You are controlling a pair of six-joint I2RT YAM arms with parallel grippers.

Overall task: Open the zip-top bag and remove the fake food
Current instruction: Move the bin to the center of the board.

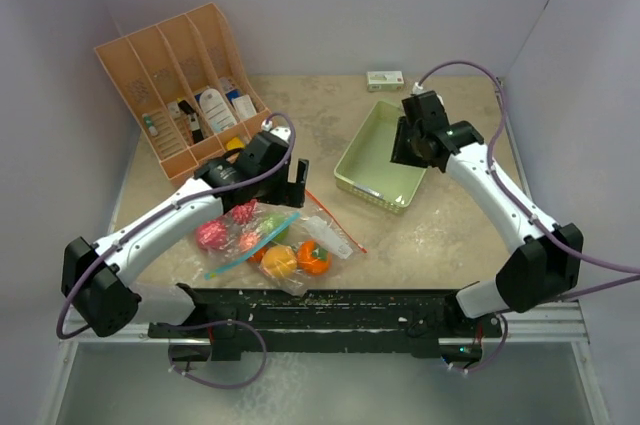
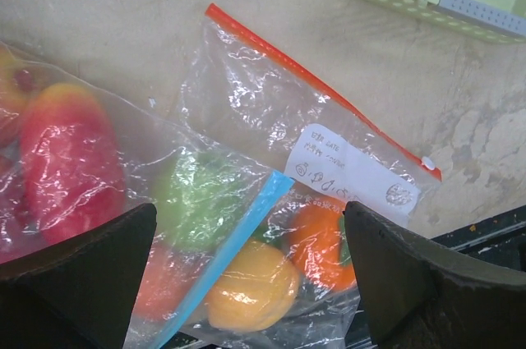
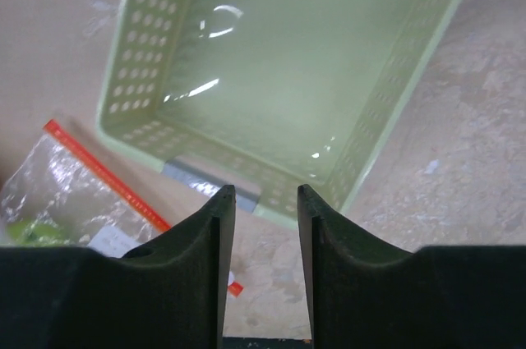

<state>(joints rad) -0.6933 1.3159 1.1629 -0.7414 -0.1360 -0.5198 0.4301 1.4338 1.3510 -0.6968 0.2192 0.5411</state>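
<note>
On the table [image 1: 450,235] in front of the left arm, the zip-top bag [image 1: 262,237] is lying flat and sealed, the toy fruit [image 1: 313,257] bunching inside the plastic, none of it out yet. The left gripper [image 1: 297,173] is hanging well above the bag's far edge with its jaws spread wide and gripping nothing, probably lining up to pinch the film or the seal. The right gripper [image 3: 265,195] is hovering over the green tray [image 1: 372,192], well apart from the bag, its jaws standing a slim gap apart with nothing between them; likely parking there while the left arm works, or waiting to take fruit. The top view is giving the layout: both arms, the tray right of the bag, an orange rack [image 1: 170,75] of bottles at back left, a small box [image 1: 385,77] at the back. The left wrist view is showing what that misses: a blue seal strip [image 2: 238,234], a red seal strip [image 2: 320,90] and a handwritten label [image 2: 353,172], so possibly two overlapping bags, cannot tell. The right wrist view is showing the tray holding nothing.
</note>
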